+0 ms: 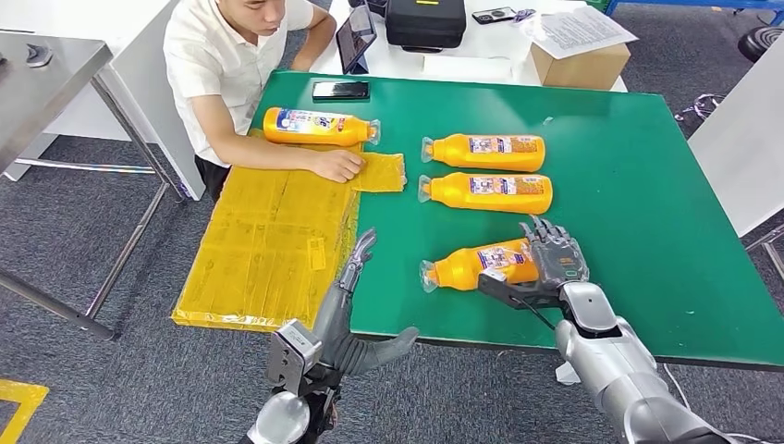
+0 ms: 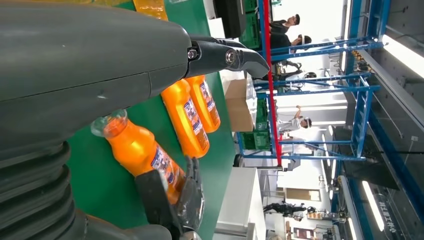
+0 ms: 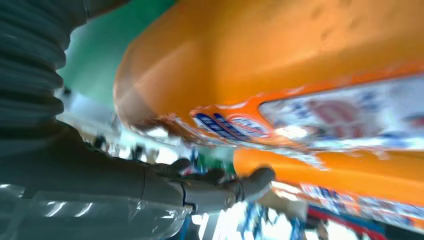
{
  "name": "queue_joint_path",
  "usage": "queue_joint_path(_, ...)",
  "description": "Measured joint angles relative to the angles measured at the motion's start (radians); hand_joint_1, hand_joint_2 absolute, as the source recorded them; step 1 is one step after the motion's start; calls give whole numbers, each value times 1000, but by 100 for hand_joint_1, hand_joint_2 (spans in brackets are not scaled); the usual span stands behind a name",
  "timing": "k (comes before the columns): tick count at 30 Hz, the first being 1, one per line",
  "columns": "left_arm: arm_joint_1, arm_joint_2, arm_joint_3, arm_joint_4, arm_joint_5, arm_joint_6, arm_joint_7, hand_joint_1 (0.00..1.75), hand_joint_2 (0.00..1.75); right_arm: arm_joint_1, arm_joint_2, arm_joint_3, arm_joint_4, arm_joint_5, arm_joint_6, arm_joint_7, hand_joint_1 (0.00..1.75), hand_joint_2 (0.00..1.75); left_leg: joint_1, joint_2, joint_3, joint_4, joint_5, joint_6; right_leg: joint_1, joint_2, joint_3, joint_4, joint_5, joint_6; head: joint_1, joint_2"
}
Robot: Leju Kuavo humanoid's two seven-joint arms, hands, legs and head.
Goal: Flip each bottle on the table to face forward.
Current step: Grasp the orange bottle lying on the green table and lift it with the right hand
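On the green table [image 1: 629,185] four orange bottles lie on their sides. Nearest the robot, the near bottle [image 1: 476,265] lies tilted, its clear cap toward the left and its label showing. The right hand [image 1: 553,264] is open beside this bottle at its base end, the thumb under the near side and the dark fingers [image 1: 547,236] stretched straight over the far side. From the right wrist the same bottle [image 3: 280,65] looms close and blurred, with the grey thumb [image 3: 220,187] beside it.

Farther back, two more bottles lie side by side, caps to the left: the middle bottle [image 1: 488,192] and, just beyond it, the far bottle [image 1: 485,152], close together but not touching. At the far left of the table a fourth bottle [image 1: 319,127] lies with its cap to the right, just beside a person's forearm.

Off the near left edge of the table the left hand [image 1: 351,305] hovers spread, holding nothing, fingers pointing toward the far side and the thumb out to the right. It hangs beside a yellow sheet [image 1: 268,245] that covers the table's left end. The person's hand [image 1: 336,165] rests on the sheet. A black phone [image 1: 340,90] lies at the far edge.
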Motion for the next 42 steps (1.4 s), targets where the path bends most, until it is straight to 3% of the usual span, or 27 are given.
queue_joint_path(3,-1,0,-2,0,4,-4,0,0,175,-16,-3,0,28,-30,54,-7,144,175,0,0,1,0,0,0,0,0,1,0,0,0,0,0)
queue_joint_path(4,-1,0,-2,1,7,-6,1,0,175,-19,-3,0,37,-36,66,-9,165,175,0,0,2,0,0,0,0,0,2,0,0,0,0,0)
queue_joint_path(5,-2,0,-3,1,9,-8,2,0,175,-21,-3,0,45,-42,74,-11,171,175,0,0,3,0,0,0,0,0,2,0,0,0,0,0)
queue_joint_path(19,-15,0,-9,20,30,-25,6,0,175,-60,-14,13,125,-50,85,-16,175,175,0,-1,8,0,0,1,0,0,8,-1,0,0,0,0)
queue_joint_path(25,-19,-4,-10,26,39,-28,0,0,175,-66,-26,15,143,-83,81,-95,175,175,0,0,8,0,0,1,0,0,8,-1,0,0,0,0)
queue_joint_path(31,-20,-6,-8,31,55,-16,-25,0,175,-44,-39,-24,144,-245,107,-258,175,175,0,0,9,0,0,0,0,1,8,-1,0,0,0,0)
queue_joint_path(36,-3,-13,42,29,205,36,-27,0,175,35,-35,-117,83,-517,239,-433,175,175,1,0,11,0,-2,0,1,1,11,-1,0,0,1,0)
queue_joint_path(42,60,-14,146,8,326,16,9,0,175,164,-18,-195,-76,-661,321,-455,175,175,2,4,13,0,-4,-2,2,5,11,0,-1,-1,0,0)
